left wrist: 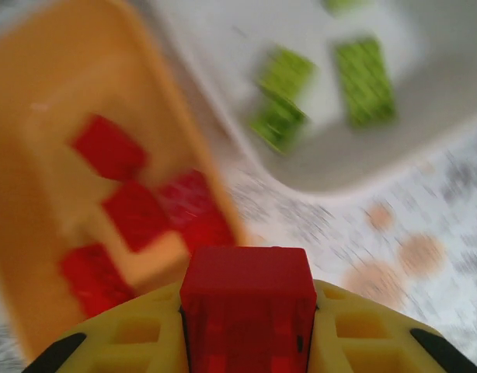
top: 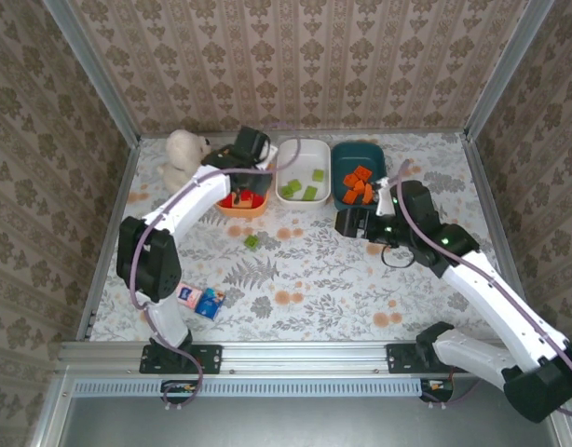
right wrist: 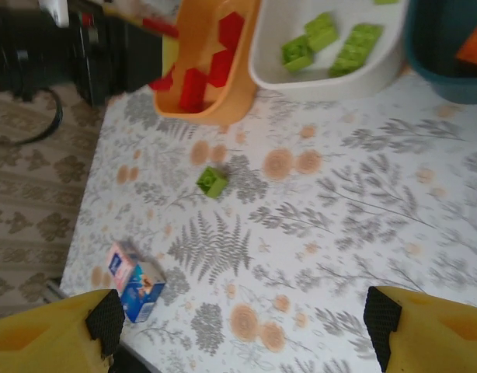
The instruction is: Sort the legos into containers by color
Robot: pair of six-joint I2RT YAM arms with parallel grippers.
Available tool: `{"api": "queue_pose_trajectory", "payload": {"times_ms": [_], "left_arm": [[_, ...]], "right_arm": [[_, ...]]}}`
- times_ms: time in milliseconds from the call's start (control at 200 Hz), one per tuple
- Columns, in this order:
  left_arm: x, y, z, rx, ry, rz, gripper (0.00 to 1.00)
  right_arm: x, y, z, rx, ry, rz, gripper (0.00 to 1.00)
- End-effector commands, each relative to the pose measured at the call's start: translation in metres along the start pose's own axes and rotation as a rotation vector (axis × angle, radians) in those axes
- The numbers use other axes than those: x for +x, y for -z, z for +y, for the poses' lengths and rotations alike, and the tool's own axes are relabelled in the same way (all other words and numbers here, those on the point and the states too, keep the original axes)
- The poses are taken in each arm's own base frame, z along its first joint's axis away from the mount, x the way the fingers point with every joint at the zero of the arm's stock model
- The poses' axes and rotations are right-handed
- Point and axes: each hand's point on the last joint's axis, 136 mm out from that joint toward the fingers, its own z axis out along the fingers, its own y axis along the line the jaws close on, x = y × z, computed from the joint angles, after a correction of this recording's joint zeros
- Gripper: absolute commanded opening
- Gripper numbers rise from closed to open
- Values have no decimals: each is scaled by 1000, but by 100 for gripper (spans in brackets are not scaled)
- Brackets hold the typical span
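My left gripper is shut on a red lego, held between its yellow fingers just over the near end of the orange container, which holds several red legos. In the top view this gripper hangs over the orange container. The white container holds green legos; the teal container holds orange legos. One green lego lies loose on the table, also the green lego ahead of my right gripper, which is open and empty in front of the teal container, right gripper.
A white plush toy sits at the back left beside the orange container. Pink and blue packets lie near the left front, packets. The patterned table between the loose green lego and the near edge is bare. Walls enclose the table.
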Motion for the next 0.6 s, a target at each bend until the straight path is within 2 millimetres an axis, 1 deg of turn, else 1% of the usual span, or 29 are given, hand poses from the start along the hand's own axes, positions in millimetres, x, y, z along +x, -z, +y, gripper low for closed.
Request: {"api": "queue_pose_trajectory", "payload": {"times_ms": [0, 20, 25, 40, 90, 235, 340, 445, 525, 595], "left_arm": [[-7, -23, 38, -110, 112, 21, 26], [-10, -27, 40, -116, 119, 26, 26], [-9, -29, 48, -126, 134, 29, 26], [-9, -32, 57, -140, 157, 35, 26], [-10, -44, 73, -161, 198, 57, 26], [-12, -76, 101, -192, 269, 91, 27], [-10, -92, 113, -196, 321, 103, 29], [-7, -107, 114, -187, 333, 117, 30], [3, -118, 114, -189, 357, 145, 30], [10, -127, 110, -175, 361, 164, 33]], "right_arm": [[-31, -11, 50, -178, 64, -37, 84], [-32, -15, 53, -181, 69, -30, 84], [-33, -15, 55, -185, 72, -30, 84], [-34, -18, 57, -189, 75, -26, 84], [-38, -24, 63, -201, 87, -24, 84], [-43, -34, 71, -217, 93, -14, 84], [-41, -35, 71, -216, 91, -8, 84], [-37, -37, 69, -211, 85, 11, 84], [-34, -38, 68, -209, 82, 21, 84], [-33, -37, 68, -205, 81, 25, 84]]}}
